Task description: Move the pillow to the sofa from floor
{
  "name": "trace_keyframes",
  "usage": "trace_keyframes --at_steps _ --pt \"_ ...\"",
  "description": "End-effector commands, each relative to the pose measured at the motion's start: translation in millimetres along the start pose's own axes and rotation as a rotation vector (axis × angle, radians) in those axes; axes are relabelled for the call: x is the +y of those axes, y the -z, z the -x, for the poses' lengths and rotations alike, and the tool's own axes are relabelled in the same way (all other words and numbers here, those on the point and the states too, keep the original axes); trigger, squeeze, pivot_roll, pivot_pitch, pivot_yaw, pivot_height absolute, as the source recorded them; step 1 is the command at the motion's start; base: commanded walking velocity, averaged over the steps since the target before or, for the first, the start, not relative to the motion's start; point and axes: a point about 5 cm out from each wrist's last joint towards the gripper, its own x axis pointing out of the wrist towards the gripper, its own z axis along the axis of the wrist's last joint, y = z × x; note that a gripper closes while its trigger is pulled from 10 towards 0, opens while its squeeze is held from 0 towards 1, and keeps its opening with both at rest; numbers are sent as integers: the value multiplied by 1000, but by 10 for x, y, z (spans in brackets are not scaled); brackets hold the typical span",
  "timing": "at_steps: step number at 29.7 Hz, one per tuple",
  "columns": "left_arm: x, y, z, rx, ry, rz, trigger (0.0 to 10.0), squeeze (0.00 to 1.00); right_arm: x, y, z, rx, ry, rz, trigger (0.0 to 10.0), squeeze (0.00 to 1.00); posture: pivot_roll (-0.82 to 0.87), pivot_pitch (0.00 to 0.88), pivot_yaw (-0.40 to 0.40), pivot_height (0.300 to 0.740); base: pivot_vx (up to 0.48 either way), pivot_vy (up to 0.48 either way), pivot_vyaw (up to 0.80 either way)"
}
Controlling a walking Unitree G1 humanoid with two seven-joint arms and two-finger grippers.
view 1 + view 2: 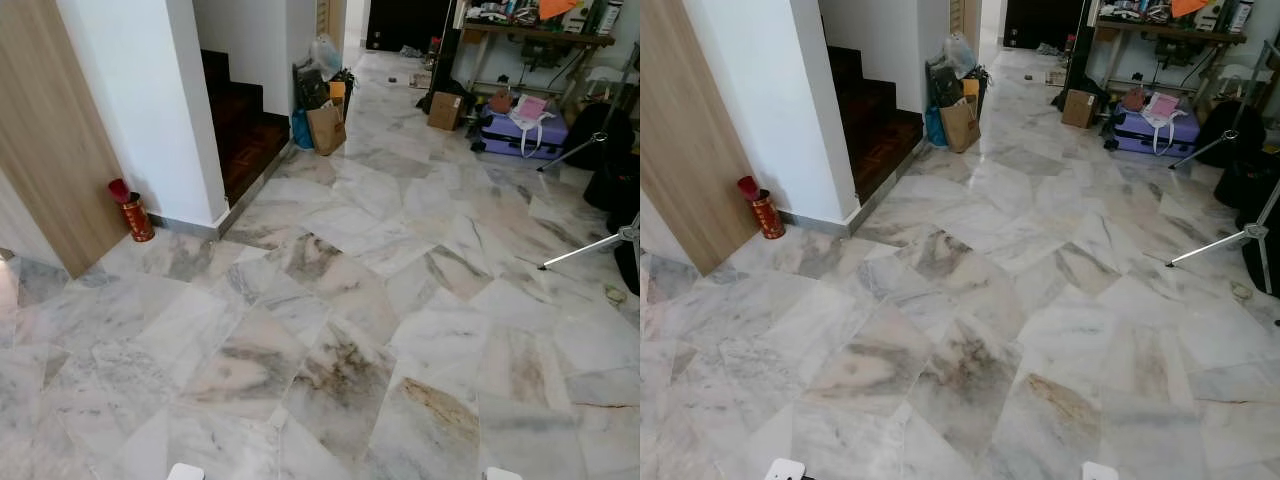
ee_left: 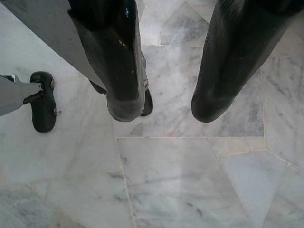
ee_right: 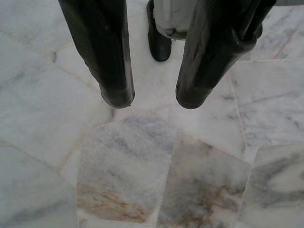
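Marble floor (image 1: pixel 330 330) stretches ahead of me, bare of any pillow or sofa. My left gripper (image 2: pixel 164 111) hangs over the marble, open, with nothing between its black fingers (image 2: pixel 124 90). My right gripper (image 3: pixel 154 100) likewise hangs open above the tiles, holding nothing. My own black feet (image 2: pixel 42 107) stand on the floor below the arms.
A white wall corner (image 1: pixel 185 110) and a wooden panel (image 1: pixel 50 140) stand at left, with a red tin (image 1: pixel 135 215) at the base. Dark stairs (image 1: pixel 245 130) rise behind. Bags (image 1: pixel 325 125), a box (image 1: pixel 445 110), a purple suitcase (image 1: pixel 520 130) and tripod legs (image 1: pixel 590 250) lie far right.
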Motion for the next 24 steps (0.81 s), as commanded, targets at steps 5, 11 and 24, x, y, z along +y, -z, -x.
trace_keyframes --at_steps 5,11,24 --pt "31 3 4 0 -15 14 10000 0 -14 38 8 12 13 -5 10000 0 -79 0 -6 740 0 0 0" --pt "18 25 5 0 -33 59 10000 0 -17 1 2 -5 24 -23 10000 0 -87 0 2 740 0 0 0" --pt "253 121 61 12 -197 135 10000 0 90 99 32 -25 -15 452 10000 0 -74 0 18 740 0 0 0"
